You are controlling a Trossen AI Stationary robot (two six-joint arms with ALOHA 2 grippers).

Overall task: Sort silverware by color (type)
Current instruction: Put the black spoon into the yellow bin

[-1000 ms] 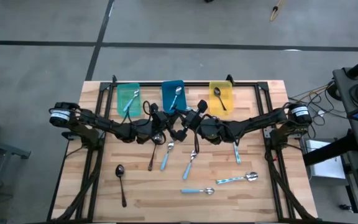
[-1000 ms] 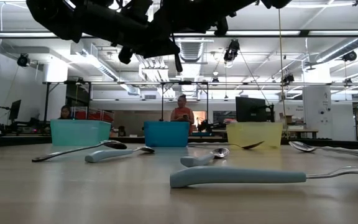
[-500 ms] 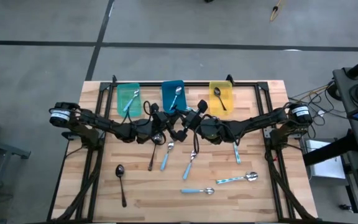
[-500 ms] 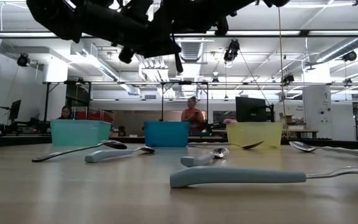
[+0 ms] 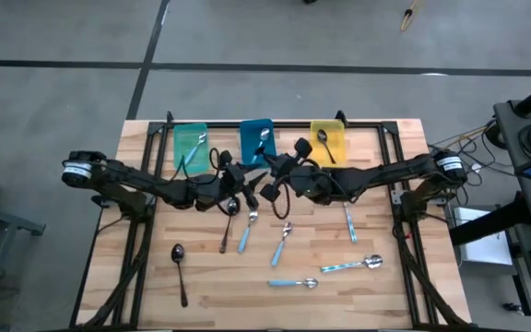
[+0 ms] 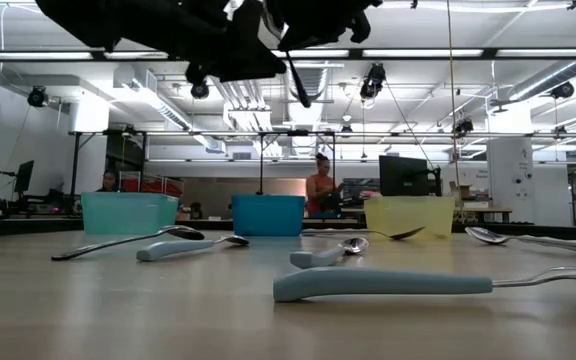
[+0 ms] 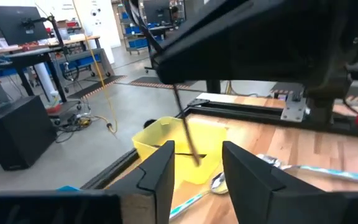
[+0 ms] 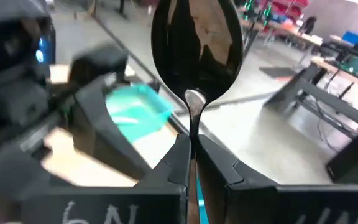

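A workshop room shows behind the wooden table (image 5: 385,286), whose far edge carries three bins. The right wrist view best shows the right gripper (image 8: 191,163) clenched on a dark spoon (image 8: 194,46), bowl up, above the table's middle. The left wrist view shows the left gripper (image 7: 197,163) with fingers parted, grasping nothing.

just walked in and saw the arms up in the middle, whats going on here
The right gripper is shut on a dark spoon, held above mid-table. The left gripper faces it with jaws apart, holding nothing. Each of the teal bin, blue bin and yellow bin already holds a spoon. More spoons lie on the table.
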